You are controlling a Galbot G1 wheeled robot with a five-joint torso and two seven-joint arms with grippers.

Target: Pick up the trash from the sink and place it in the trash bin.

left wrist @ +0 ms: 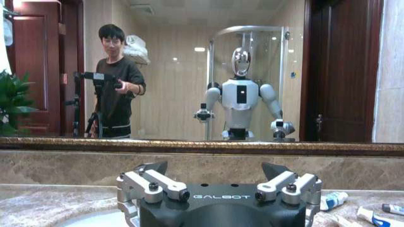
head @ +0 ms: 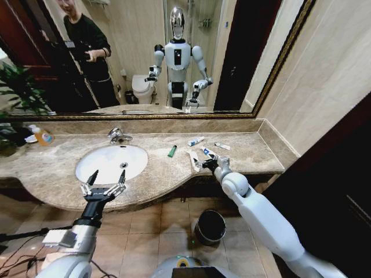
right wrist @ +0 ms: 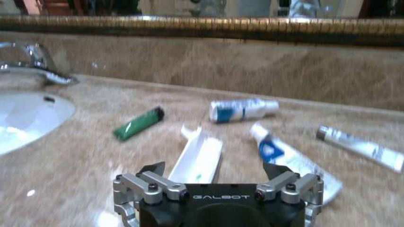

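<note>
**Grabbing the white strip off the counter first**

Lining up on the strip [right wrist: 200,158] looks like the current step. It lies flat on the marble counter [head: 243,152], pointing roughly away from the right gripper [right wrist: 215,171], which sits just short of its near end, fingers spread and nothing held. In the head view the same gripper [head: 204,164] is low over the counter edge, right by the strip [head: 193,159].

My take on doing it well: the strip is thin and flat, so the fingers probably need to come down nearly to the marble and straddle its narrow width, not its length. Closing across the long axis would likely just push it around.

Watch the tube [right wrist: 285,157], which lies just beside the strip on the side away from the sink. One finger could easily land on it and drag both pieces. The green tube [right wrist: 139,123] and the white tube [right wrist: 243,109] lie farther out toward the mirror, apart from the strip. Another tube [right wrist: 360,145] sits off toward the wall.

Funny thing, none of the trash is actually in the sink [head: 110,163]; it's all on the counter beside it.

Left gripper [head: 105,178] hovers at the sink's front rim, fingers wide apart, empty.

Bin [head: 210,227] stands on the floor below the counter, between the arms.
</note>
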